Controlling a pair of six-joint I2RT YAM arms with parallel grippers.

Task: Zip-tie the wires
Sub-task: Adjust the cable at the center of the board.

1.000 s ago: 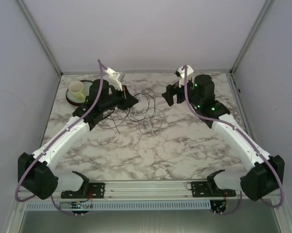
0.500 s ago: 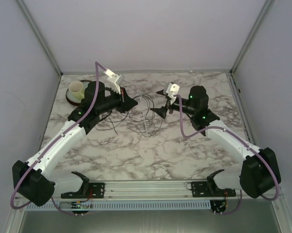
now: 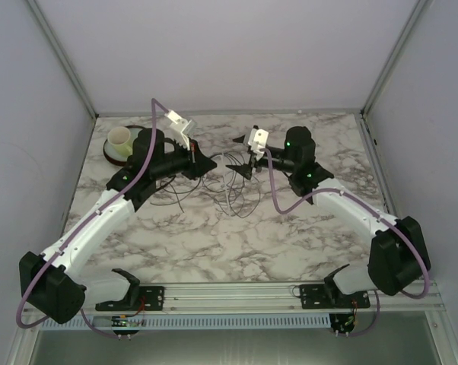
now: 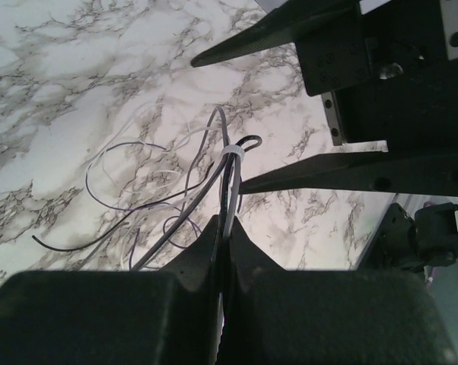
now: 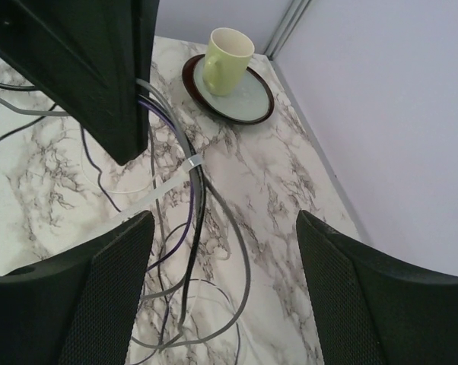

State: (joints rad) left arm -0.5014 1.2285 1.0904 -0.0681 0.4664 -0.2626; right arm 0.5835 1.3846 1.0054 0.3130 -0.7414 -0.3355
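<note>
Left fingers (image 4: 202, 251) clamped the wires (image 4: 229, 190) just below a white zip tie (image 4: 231, 154); right fingers (image 5: 366, 289) stood apart, flanking them.

Marble table (image 3: 214, 236) under loose wires (image 3: 233, 194) and a saucer (image 5: 252, 103)

— How many grippers?
— Two: the left gripper (image 3: 211, 161) and the right gripper (image 3: 241, 157).
— And the wires (image 3: 230, 190)?
— One tangle; the single strands are too fine and crossed to count. One white zip tie (image 4: 231, 153) sits on it.
— Crockery?
— One cup (image 5: 226, 57) and one saucer (image 5: 252, 103), at ten o'clock on the one marble table (image 3: 290, 228).
</note>
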